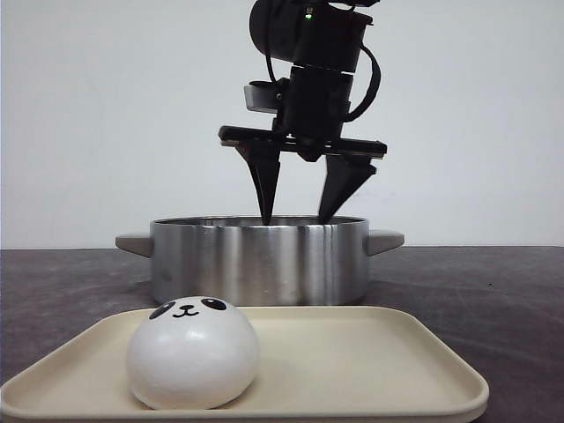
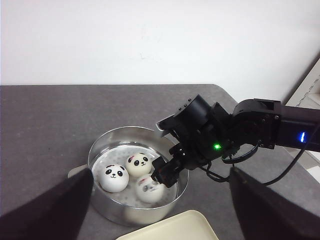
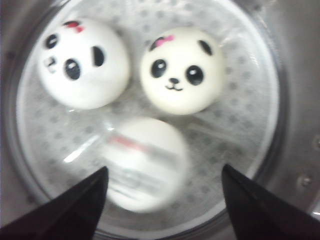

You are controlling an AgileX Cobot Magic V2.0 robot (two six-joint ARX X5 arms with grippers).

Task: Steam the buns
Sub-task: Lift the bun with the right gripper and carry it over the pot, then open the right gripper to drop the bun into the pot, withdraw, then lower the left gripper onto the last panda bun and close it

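One panda-faced bun sits on the cream tray in front. Three more buns lie in the steel pot on its perforated steamer plate: two sharp ones and a motion-blurred one. My right gripper is open and empty, its tips just inside the pot's rim, straddling the blurred bun without touching it. It also shows in its own wrist view. The left wrist view shows the pot and its buns from above. My left gripper is open and empty, held high and back from the pot.
The pot has two side handles and stands on a dark grey table behind the tray. The tray's corner lies next to the pot. A white wall is behind. The right arm reaches in over the table.
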